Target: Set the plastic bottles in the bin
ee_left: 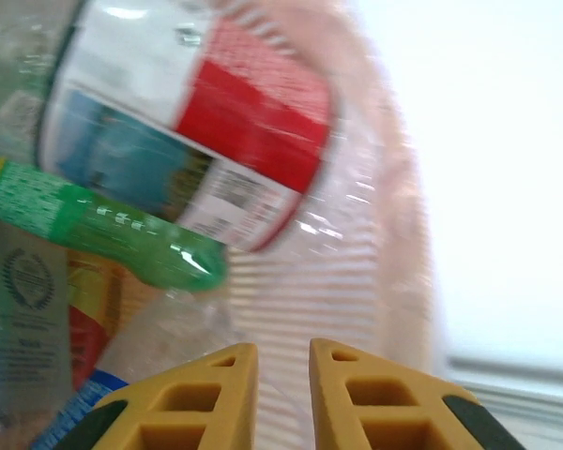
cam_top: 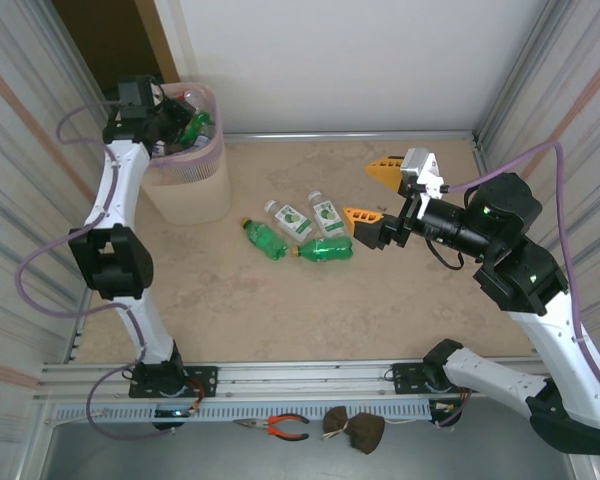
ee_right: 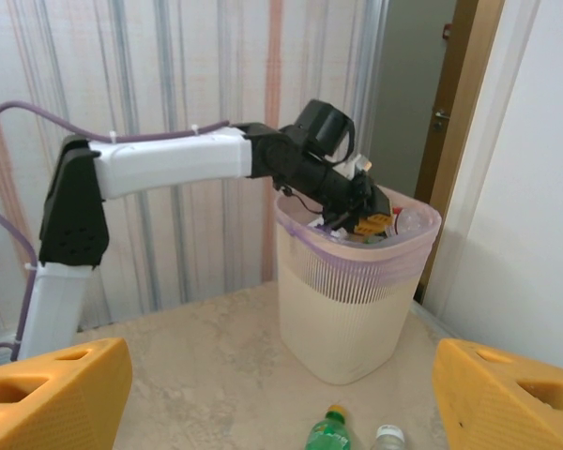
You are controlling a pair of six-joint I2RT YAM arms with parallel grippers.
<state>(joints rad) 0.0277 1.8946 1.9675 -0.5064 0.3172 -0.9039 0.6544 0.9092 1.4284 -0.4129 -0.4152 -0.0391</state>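
The pinkish-beige bin [cam_top: 192,190] stands at the far left with several plastic bottles inside. My left gripper [cam_top: 185,126] is down in its mouth, slightly open with nothing between its yellow fingers [ee_left: 205,398]. Just ahead of it lie a red-and-white labelled bottle [ee_left: 192,122] and a green one [ee_left: 113,230] against the bin's ribbed wall [ee_left: 357,281]. On the table lie two green bottles [cam_top: 265,239] [cam_top: 326,250] and two clear ones [cam_top: 290,218] [cam_top: 327,214]. My right gripper [cam_top: 373,195] hovers open just right of them, empty. It faces the bin [ee_right: 352,300], with a green bottle's top [ee_right: 328,433] below.
Striped walls close the table on the left and right, and a white wall stands at the back. Pliers [cam_top: 280,427] and a brown cloth [cam_top: 355,428] lie below the front rail. Bare table stretches in front of the loose bottles.
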